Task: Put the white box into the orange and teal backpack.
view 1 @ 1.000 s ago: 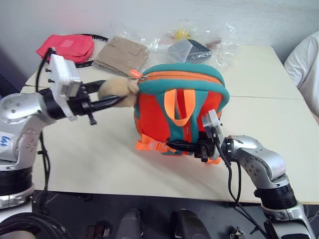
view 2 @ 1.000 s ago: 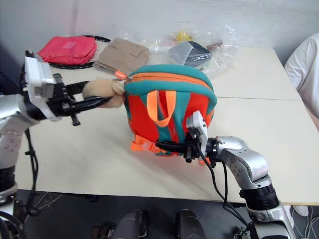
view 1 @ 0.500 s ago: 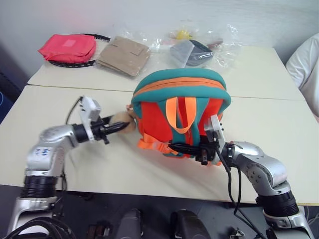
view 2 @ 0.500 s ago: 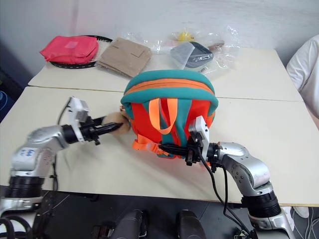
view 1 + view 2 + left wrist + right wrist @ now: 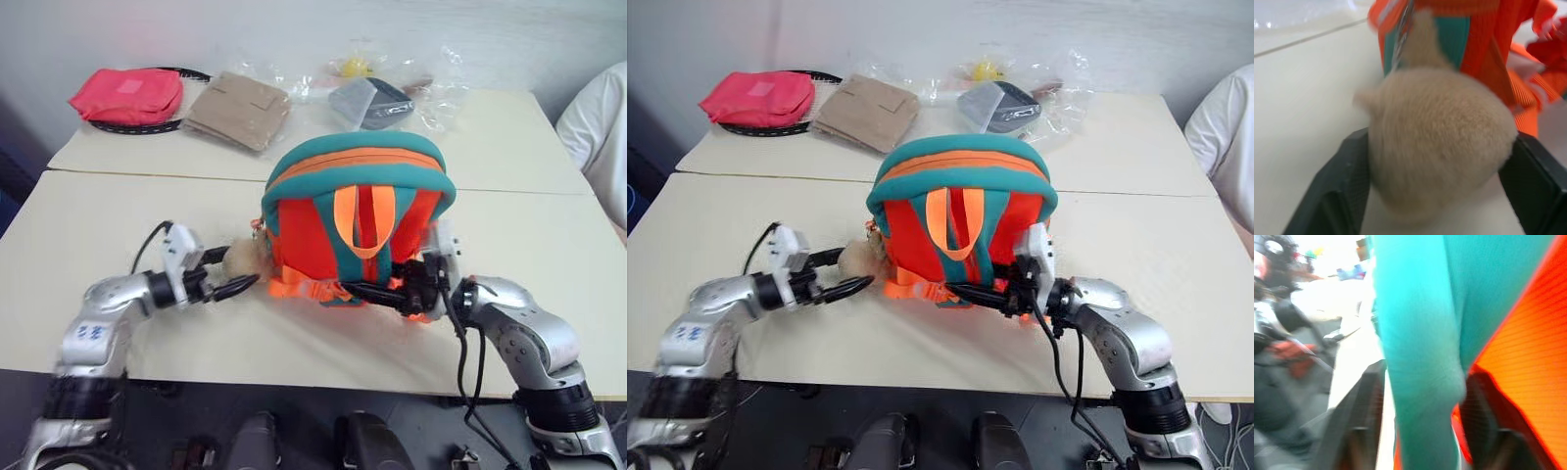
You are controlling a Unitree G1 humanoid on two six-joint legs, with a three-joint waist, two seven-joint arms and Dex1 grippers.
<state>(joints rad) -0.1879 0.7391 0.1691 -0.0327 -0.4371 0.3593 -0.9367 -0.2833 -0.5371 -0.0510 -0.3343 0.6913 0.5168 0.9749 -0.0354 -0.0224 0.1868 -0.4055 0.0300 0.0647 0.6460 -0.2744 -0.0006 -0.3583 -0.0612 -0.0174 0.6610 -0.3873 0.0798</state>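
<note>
The orange and teal backpack (image 5: 358, 223) stands upright near the front of the pale surface (image 5: 147, 225), strap side toward the robot, orange zipper band on top running left to right; a red-pink pouch (image 5: 127, 96), tan pouch (image 5: 240, 110) and grey container in plastic (image 5: 372, 98) lie along the far edge by a light wall; the left hand (image 5: 1442, 196) is spread wide around the plush bear head (image 5: 1437, 142); the right hand (image 5: 1422, 431) straddles a teal strap (image 5: 1425, 357), fingers parted.
</note>
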